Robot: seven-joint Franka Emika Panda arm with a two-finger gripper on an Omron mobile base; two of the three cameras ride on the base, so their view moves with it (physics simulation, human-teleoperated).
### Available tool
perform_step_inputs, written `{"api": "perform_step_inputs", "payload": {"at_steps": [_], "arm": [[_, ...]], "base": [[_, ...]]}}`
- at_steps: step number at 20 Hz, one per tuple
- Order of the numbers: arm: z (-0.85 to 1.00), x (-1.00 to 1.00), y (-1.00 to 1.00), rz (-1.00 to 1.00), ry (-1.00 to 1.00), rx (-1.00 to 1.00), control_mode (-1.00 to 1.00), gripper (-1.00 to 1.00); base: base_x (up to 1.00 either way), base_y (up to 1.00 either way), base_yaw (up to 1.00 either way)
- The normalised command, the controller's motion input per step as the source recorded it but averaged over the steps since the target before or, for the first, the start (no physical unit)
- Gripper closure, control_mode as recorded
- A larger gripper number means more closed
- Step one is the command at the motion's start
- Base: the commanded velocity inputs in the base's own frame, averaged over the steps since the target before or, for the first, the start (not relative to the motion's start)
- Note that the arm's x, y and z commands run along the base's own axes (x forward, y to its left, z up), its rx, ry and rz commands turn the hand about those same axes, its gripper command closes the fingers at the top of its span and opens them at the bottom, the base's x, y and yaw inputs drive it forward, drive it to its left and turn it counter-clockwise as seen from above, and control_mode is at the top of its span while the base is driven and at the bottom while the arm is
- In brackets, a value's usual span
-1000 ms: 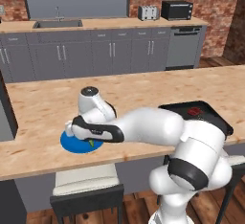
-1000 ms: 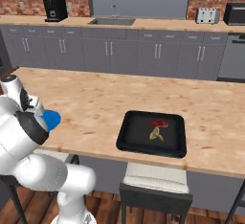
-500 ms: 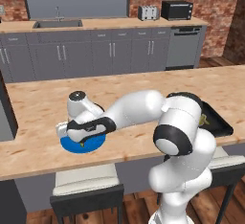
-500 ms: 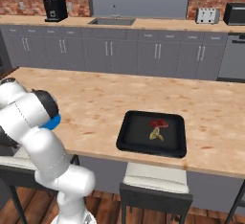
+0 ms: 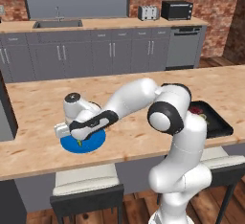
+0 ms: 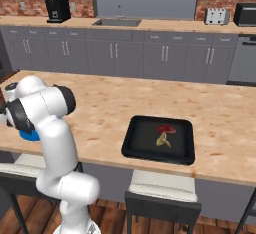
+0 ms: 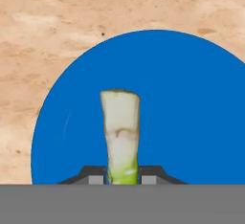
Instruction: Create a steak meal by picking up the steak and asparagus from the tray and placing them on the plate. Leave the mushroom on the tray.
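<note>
Tray (image 6: 134, 143) on counter (image 6: 105, 108), plate (image 5: 95, 143) well apart to its left.

The black tray held the steak (image 6: 165, 128) and, just below it, the mushroom (image 6: 162, 140). The blue plate lay flat near the counter's front edge. The gripper (image 7: 123, 174) was positioned over the plate, jaws clamped on the asparagus (image 7: 120, 134), whose pale cut end projected forward above the blue surface.
</note>
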Motion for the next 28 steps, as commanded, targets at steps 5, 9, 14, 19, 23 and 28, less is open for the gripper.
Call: {"api": "perform_step_inputs", "payload": {"at_steps": [5,9,14,19,23,28], "arm": [[-0.14,0.09,0.0,0.0,0.0,-0.02,-1.0,-1.0],[0.15,0.0,-0.06,0.0,0.0,0.0,-1.0,-1.0],[0.44,-0.08,-0.27,0.0,-0.01,0.0,-1.0,-1.0],[0.57,-0.37,-0.6,0.0,-0.05,0.0,-1.0,-1.0],[0.38,-0.38,-0.69,0.0,-0.03,0.0,-1.0,-1.0],[0.33,-0.38,-0.64,0.0,0.0,0.0,-1.0,-1.0]], "base": [[0.0,0.0,0.0],[0.0,0.0,0.0],[0.0,0.0,0.0],[0.0,0.0,0.0],[0.0,0.0,0.0],[0.0,0.0,0.0]]}}
